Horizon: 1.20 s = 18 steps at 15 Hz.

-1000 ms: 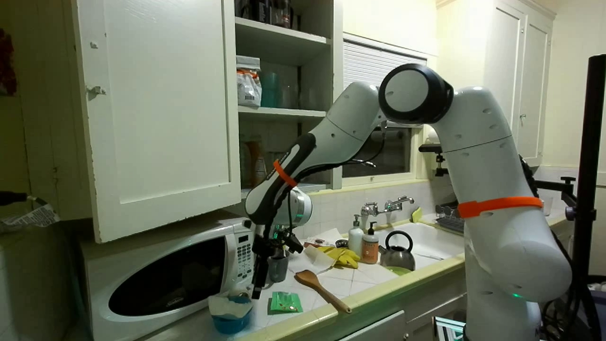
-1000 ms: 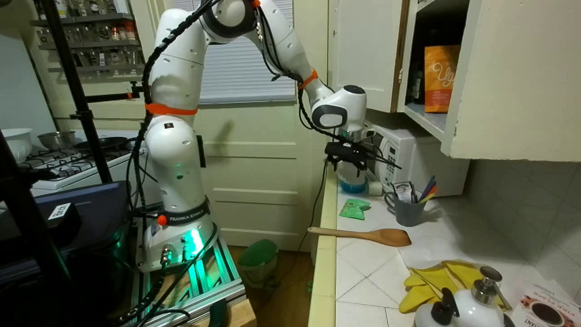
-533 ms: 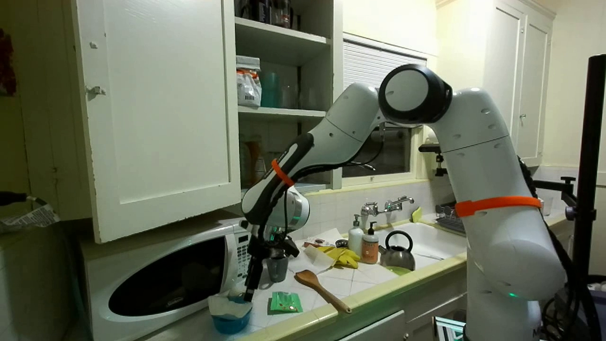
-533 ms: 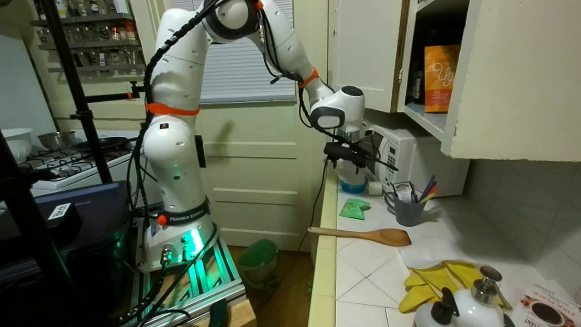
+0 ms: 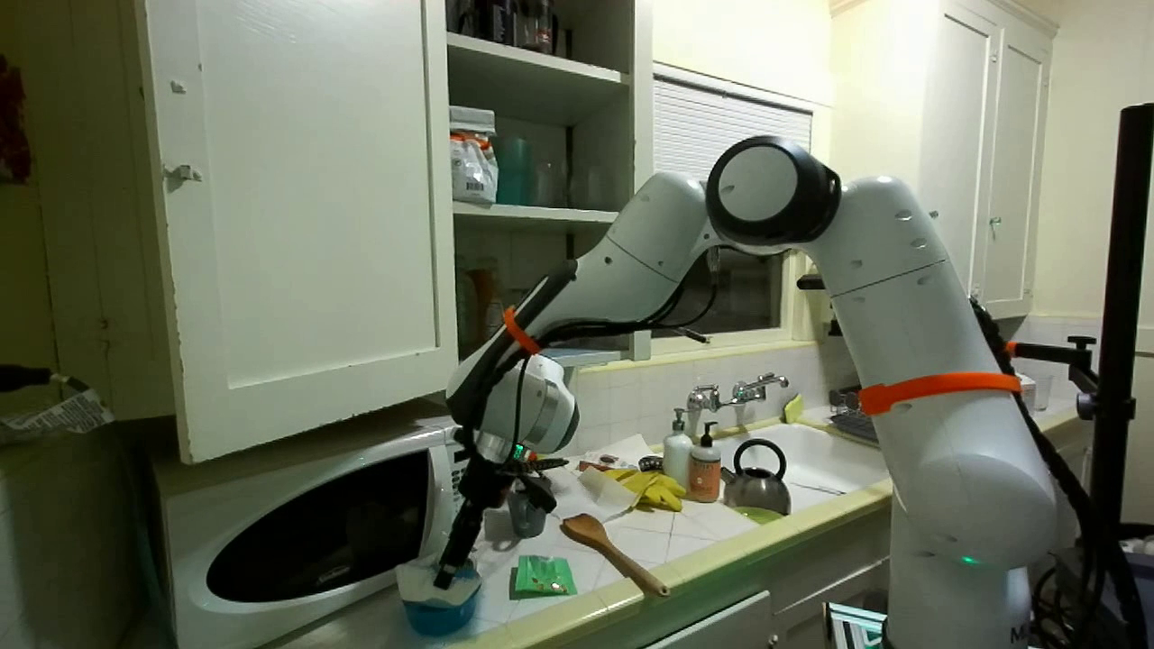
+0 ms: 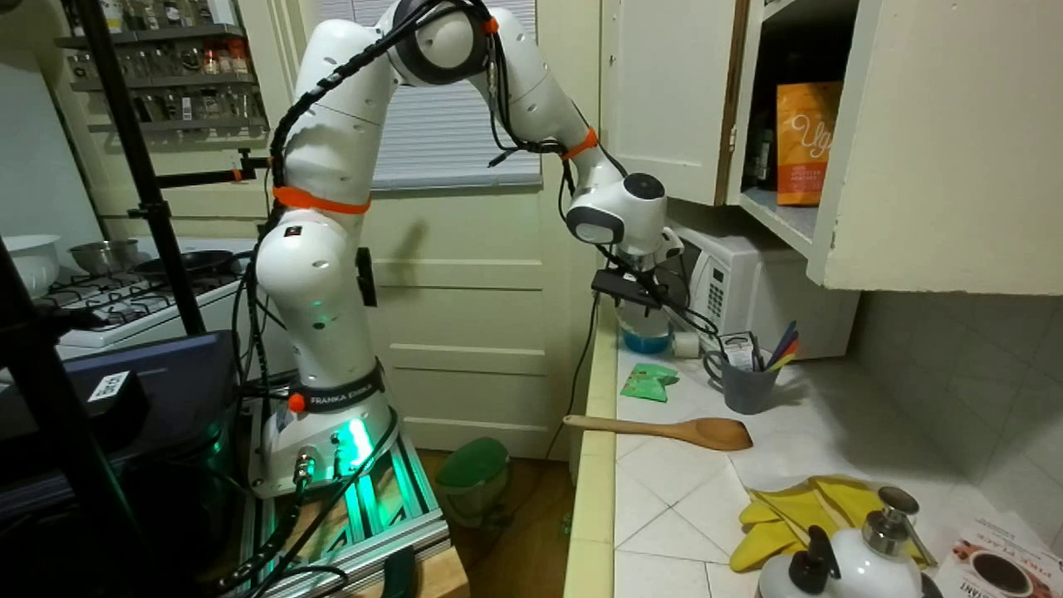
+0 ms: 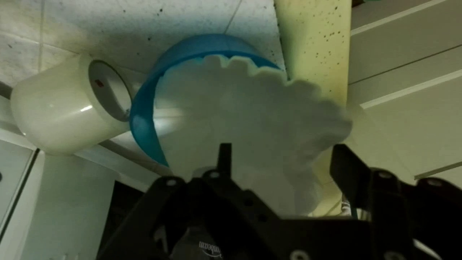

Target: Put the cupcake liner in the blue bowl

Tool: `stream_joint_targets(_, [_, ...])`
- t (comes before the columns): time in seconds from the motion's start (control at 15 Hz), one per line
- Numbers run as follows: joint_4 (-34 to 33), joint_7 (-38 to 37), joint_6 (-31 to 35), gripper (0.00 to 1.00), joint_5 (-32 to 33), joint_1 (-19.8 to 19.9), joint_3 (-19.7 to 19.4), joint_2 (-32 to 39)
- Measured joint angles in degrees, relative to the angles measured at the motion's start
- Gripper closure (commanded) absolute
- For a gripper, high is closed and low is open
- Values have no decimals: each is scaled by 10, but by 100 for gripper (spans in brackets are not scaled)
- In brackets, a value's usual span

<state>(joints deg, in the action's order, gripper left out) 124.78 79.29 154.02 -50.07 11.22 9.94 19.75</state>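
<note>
A robot gripper [image 7: 281, 146], its fingers [image 7: 225, 160] apart, hangs at a white cupcake liner [image 7: 249, 115] that sits partly inside a blue bowl [image 7: 141, 124], spilling past the rim. A green packet [image 5: 543, 575] lies near the bowl, with a microwave [image 5: 315, 532] behind.

Mid-frame I've got the cupcake liner [image 7: 238, 115] covering much of the blue bowl [image 7: 143, 126], a pale cylinder [image 7: 65, 108] at left, my gripper [image 7: 281, 155] spread wide below.

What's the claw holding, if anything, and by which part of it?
Nothing is held: the claw is open, and the liner sits in the bowl.
</note>
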Motion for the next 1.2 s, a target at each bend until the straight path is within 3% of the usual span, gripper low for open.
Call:
stream_joint_targets(0.27, [-16, 51, 0, 89, -47, 10, 18, 20])
stream_joint_targets(0.4, [-21, 66, 0, 100, -57, 12, 23, 27])
stream_joint_targets(0.93, [-23, 73, 0, 100, -56, 5, 31, 25])
stream_joint_targets(1.2, [11, -4, 36, 100, 31, -56, -14, -6])
